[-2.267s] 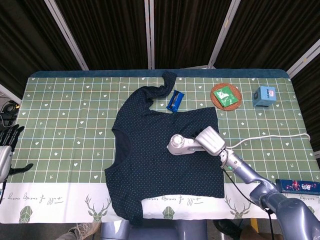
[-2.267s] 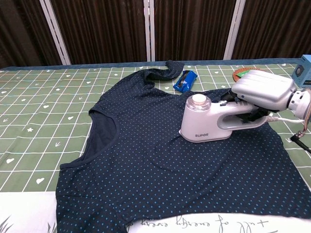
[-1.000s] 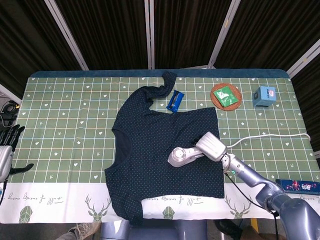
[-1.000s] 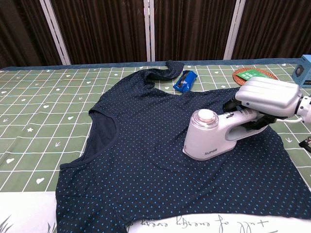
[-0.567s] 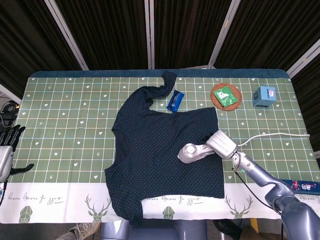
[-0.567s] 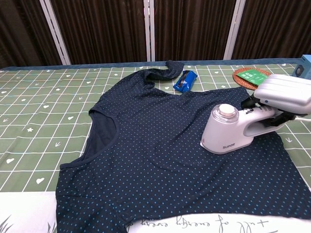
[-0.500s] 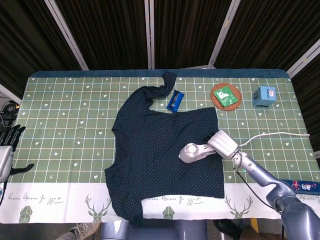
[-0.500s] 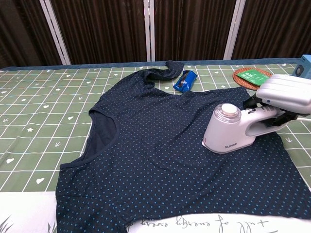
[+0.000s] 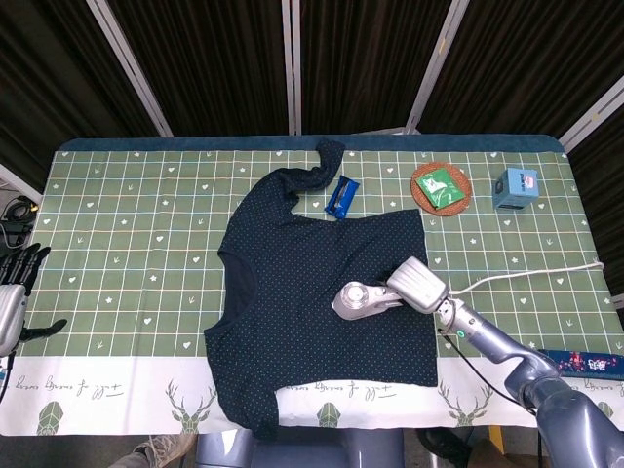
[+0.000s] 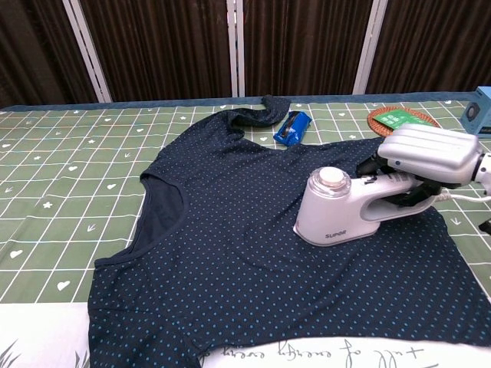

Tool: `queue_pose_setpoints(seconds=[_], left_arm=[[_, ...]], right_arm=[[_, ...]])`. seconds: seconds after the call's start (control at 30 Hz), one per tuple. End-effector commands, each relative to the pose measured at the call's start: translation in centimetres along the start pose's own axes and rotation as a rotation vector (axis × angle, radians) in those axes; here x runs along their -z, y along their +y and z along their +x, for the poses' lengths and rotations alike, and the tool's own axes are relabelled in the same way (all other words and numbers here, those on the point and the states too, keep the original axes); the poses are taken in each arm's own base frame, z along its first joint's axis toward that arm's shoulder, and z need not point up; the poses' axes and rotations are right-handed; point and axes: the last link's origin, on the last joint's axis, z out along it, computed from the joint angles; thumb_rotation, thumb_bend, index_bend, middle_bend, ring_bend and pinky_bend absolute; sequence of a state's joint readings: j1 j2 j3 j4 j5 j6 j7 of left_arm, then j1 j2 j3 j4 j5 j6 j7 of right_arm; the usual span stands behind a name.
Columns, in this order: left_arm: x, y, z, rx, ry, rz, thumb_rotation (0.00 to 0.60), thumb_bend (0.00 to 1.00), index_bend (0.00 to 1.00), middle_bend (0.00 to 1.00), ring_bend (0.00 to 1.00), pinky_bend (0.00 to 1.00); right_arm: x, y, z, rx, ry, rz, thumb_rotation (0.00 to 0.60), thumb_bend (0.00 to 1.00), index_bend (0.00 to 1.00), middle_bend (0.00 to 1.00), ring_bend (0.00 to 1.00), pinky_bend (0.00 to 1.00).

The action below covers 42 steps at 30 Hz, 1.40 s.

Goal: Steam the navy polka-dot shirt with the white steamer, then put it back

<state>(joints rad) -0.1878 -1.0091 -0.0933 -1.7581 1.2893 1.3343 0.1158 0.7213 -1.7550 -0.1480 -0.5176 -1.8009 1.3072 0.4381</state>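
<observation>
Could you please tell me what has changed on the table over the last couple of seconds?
The right hand kept its grip on the white steamer and swept it over the navy polka-dot shirt: toward the hem, out to the robot's right, then back left. The left hand stayed put.

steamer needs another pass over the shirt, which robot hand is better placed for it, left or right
Right. The right robot hand already holds the white steamer by its handle, with its base on the navy polka-dot shirt. The left robot hand sits off the table's left edge, away from both.
</observation>
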Motion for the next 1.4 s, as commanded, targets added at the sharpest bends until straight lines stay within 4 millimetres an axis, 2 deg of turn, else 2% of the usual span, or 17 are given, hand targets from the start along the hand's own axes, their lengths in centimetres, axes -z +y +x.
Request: queue_pose_setpoints(seconds=[0.03,0.37,0.63,0.9,0.97,1.23,1.4], left_arm=[[0.0,0.0,0.0,-0.001,0.000,0.001,0.600,0.00,0.00,0.00,0.00,0.00],[-0.1,0.0,-0.1,0.001,-0.004,0.002,0.600,0.00,0.00,0.00,0.00,0.00],[-0.1,-0.1,0.0,0.003,-0.003,0.004,0.600,0.00,0.00,0.00,0.00,0.00],[-0.1,-0.1,-0.1,0.000,-0.005,0.002,0.600,0.00,0.00,0.00,0.00,0.00],[-0.1,0.1,-0.2,-0.002,-0.007,-0.004,0.600,0.00,0.00,0.00,0.00,0.00],[-0.1,0.1,-0.1,0.000,-0.005,-0.003,0.600,0.00,0.00,0.00,0.00,0.00],[-0.1,0.2,-0.2,-0.001,-0.008,-0.008,0.600,0.00,0.00,0.00,0.00,0.00]], right_arm=[[-0.6,-0.7,0.1,-0.005,0.018,0.015,0.600,0.75,0.76,0.71,0.69,0.91],[-2.8,-3.2,0.3,0.007,0.050,0.070,0.600,0.76,0.76,0.71,0.69,0.91],[-3.4,-3.8,0.3,0.018,0.037,0.077,0.600,0.76,0.76,0.71,0.69,0.91],[-1.4,-1.6,0.8,0.025,0.020,0.031,0.600,0.76,0.76,0.71,0.69,0.91],[-0.2,-0.6,0.8,0.037,0.008,0.020,0.600,0.76,0.76,0.71,0.69,0.91],[2.8,2.0,0.7,0.056,-0.037,-0.040,0.600,0.76,0.76,0.71,0.69,0.91],[3.0,2.2,0.8,0.051,-0.035,-0.040,0.600,0.75,0.76,0.71,0.69,0.91]])
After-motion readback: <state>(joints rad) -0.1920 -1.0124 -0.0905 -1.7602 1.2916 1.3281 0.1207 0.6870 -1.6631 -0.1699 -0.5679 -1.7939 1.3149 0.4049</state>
